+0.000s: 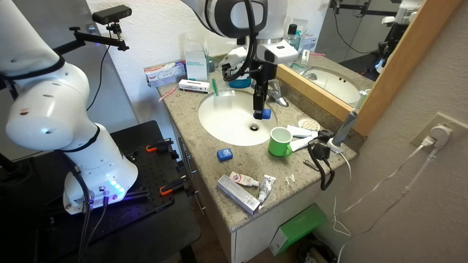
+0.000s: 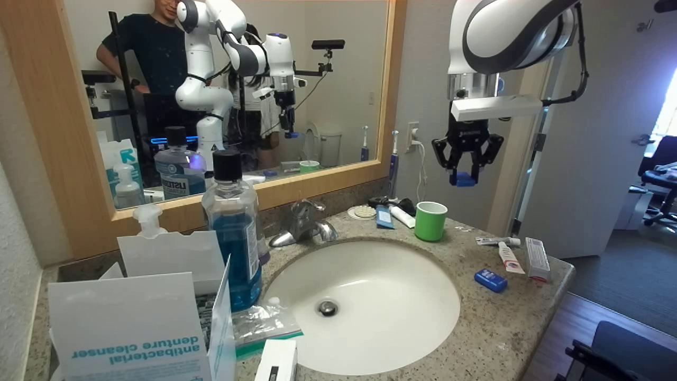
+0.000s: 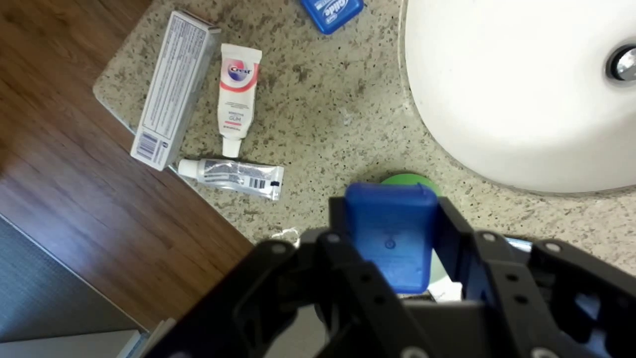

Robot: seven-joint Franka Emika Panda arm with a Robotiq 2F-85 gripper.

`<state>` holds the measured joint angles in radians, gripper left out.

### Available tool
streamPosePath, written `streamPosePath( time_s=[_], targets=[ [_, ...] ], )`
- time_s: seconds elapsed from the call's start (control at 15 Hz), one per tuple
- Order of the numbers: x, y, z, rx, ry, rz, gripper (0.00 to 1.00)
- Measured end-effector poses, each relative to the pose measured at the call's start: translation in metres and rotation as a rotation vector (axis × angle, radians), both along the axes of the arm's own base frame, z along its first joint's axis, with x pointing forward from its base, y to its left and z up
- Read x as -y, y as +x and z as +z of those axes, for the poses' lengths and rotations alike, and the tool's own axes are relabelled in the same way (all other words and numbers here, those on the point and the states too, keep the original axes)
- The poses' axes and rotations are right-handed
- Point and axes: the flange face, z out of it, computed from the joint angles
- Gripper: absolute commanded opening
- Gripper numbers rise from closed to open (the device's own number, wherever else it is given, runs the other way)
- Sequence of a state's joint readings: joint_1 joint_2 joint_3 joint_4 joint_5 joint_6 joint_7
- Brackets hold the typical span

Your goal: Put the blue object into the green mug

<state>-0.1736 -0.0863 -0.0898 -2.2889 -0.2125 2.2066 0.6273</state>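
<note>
My gripper (image 1: 258, 109) is shut on the blue object (image 1: 267, 114), a small chunky blue box, and holds it in the air. In an exterior view the gripper (image 2: 463, 172) has the blue object (image 2: 465, 181) between its two fingertips, higher than the green mug (image 2: 430, 222). The green mug (image 1: 279, 147) stands upright on the counter beside the sink, its handle toward the front. In the wrist view the gripper (image 3: 391, 211) pinches the blue object (image 3: 390, 243) by its sides. The green mug (image 3: 410, 179) lies behind it there, mostly hidden.
Another blue box (image 1: 224, 154), printed Glide, lies on the counter. Toothpaste tubes (image 1: 244, 179) and a long box (image 1: 238, 194) lie near the front edge. The sink (image 1: 234, 128), faucet (image 1: 278, 95), white tubes (image 1: 303, 137) and electric toothbrush (image 1: 343, 129) are near the mug.
</note>
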Motion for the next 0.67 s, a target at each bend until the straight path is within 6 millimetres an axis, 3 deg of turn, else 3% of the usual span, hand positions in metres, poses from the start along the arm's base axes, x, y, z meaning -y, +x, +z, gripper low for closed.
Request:
streamPosePath(
  time_s=[0.07,0.13,0.67],
  targets=[
    [0.0000,0.0000,0.0000,0.000,0.000,0.000,0.45],
    [0.0000,0.0000,0.0000,0.000,0.000,0.000,0.20],
    [0.0026,0.0022,-0.0065,-0.008,0.002,-0.027,0.20]
  ],
)
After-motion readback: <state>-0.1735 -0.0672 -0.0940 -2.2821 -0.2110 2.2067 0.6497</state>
